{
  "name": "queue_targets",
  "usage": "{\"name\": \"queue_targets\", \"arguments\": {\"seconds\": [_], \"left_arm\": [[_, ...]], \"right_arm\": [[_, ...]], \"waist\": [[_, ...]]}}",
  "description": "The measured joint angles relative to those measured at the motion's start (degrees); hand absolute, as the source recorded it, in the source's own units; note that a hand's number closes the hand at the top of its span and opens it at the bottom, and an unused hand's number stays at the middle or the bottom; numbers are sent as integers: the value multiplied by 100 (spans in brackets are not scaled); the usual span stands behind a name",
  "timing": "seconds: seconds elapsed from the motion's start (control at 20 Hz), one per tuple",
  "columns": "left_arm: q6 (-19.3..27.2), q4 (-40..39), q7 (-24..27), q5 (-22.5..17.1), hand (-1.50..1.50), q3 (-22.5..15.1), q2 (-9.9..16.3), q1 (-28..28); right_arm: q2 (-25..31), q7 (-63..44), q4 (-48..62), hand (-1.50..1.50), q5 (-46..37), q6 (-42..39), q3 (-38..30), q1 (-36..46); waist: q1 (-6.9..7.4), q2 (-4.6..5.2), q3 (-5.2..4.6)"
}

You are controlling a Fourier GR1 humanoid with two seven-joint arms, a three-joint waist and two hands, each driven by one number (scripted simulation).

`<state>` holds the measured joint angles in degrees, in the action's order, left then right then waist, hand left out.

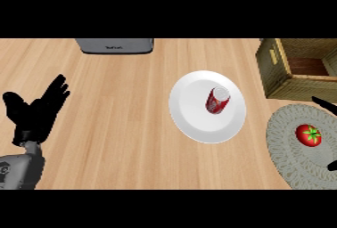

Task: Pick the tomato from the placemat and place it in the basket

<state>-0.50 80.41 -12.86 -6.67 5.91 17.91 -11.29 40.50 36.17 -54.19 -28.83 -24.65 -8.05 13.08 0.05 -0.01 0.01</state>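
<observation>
- The tomato (309,134) sits on the round grey placemat (289,151) at the lower right of the frame.
- The basket (280,73) stands in the upper right corner, just above the placemat.
- The left hand (36,111) rests at the left edge, fingers straight and relaxed, grasping nothing.
- Only dark fingertips of the right hand (324,104) show at the right edge near the tomato; its state I cannot tell.
- A red can (218,100) stands on a white plate (191,116) at centre.

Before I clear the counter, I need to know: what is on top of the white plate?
A red can stands upright on the white plate, its pale end pointing up. Nothing else shows on the plate; the patch under the can is covered.
</observation>
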Motion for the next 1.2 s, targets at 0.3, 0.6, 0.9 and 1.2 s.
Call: {"name": "queue_targets", "arguments": {"seconds": [0.3,0.6,0.9,1.2], "left_arm": [[-106,-221,110,76,0,132,-40,-106],[-188,-120,93,152,0,206,-98,-10],[-233,-39,10,180,0,220,-168,-9],[-260,-329,114,281,0,281,-189,-206]], "right_arm": [[-174,-120,-116,-150,-344,281,8,-115],[-430,-321,-190,-150,-661,529,13,-141],[-484,-148,-18,150,-1218,810,285,-8],[-568,103,190,150,-1590,1123,364,59]], "waist": [[-7,1,-2],[-3,0,-2],[7,1,-8],[-8,-27,-73]]}}
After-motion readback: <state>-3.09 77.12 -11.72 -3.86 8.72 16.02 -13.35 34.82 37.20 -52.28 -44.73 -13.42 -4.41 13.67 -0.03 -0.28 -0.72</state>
